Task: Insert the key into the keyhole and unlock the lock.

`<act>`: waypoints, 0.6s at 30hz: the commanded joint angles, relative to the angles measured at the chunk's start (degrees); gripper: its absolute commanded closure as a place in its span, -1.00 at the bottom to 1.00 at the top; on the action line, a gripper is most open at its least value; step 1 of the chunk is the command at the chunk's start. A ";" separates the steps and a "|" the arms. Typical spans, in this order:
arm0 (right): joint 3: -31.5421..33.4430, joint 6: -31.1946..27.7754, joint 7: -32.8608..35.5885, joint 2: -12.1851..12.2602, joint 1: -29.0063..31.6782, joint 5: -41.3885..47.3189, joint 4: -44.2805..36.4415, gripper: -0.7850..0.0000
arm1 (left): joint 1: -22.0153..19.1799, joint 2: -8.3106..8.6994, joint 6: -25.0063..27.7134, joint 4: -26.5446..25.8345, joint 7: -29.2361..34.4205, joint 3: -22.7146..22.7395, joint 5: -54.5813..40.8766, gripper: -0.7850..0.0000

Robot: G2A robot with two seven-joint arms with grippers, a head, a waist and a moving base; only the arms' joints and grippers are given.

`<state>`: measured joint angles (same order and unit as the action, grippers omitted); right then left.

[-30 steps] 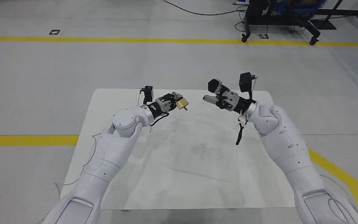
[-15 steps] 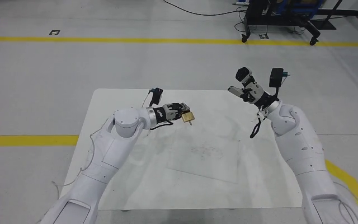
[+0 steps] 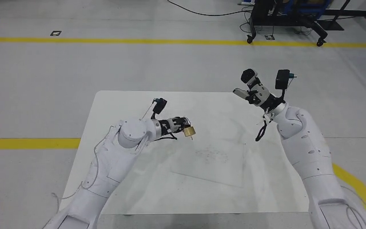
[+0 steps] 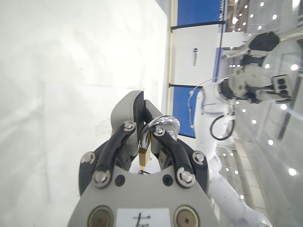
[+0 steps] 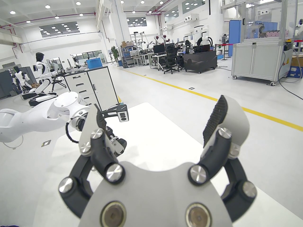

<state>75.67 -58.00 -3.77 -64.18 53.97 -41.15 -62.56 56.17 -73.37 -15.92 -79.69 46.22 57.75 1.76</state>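
Clamped on a brass padlock with the left jaws, pressed together on its shackle. From the left wrist, brass body edge-on below the dark pads, silver shackle looping out beside the tips. Held in the air over the white bench, above its left-middle part and nearer the far edge than the near one, not touching the surface. Something small and dark just under the brass body in the left wrist view, too small to tell whether a key, and no telling from above either. Over at the far right corner of the bench, right jaws spread wide apart, ribbed pads facing each other across an open gap, gripping nothing. Raised above the bench edge there, well apart from the padlock, with bare bench between. Far off in the left wrist view, the right arm lifted against the hall. Likewise from the right wrist, the left arm stretched low over the bench. On the grey floor beyond the bench, a yellow line running across, and a second yellow line showing at either side of the bench. At the far right of the floor, a black wheeled cart with a black cable trailing beside it.
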 commanded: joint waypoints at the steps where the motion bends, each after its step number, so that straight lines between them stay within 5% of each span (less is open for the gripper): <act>1: 0.00 0.00 0.00 0.00 0.00 0.00 0.00 -1.00 | 1.12 0.42 -0.60 -1.64 1.32 -0.68 3.72 1.00; 12: 0.00 0.00 0.00 0.00 0.00 0.00 0.00 -1.00 | 0.95 0.71 -8.76 -3.88 6.90 -8.73 19.65 1.00; 15: 0.00 0.00 0.00 0.00 0.00 0.00 0.00 -1.00 | 0.96 0.72 -10.30 -3.98 7.06 -9.42 21.53 0.39; 17: 0.00 0.00 0.00 0.00 0.00 0.00 0.00 -1.00 | 1.12 0.85 -11.56 -4.24 7.28 -9.59 23.07 -0.19; 18: 0.00 0.00 0.00 0.00 0.00 0.00 0.00 -1.00 | 1.25 0.95 -12.00 -4.45 7.70 -9.60 23.68 -1.00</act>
<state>75.67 -58.00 -3.77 -64.18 53.97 -41.15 -62.56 57.30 -72.50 -27.45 -83.94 53.60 48.15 24.79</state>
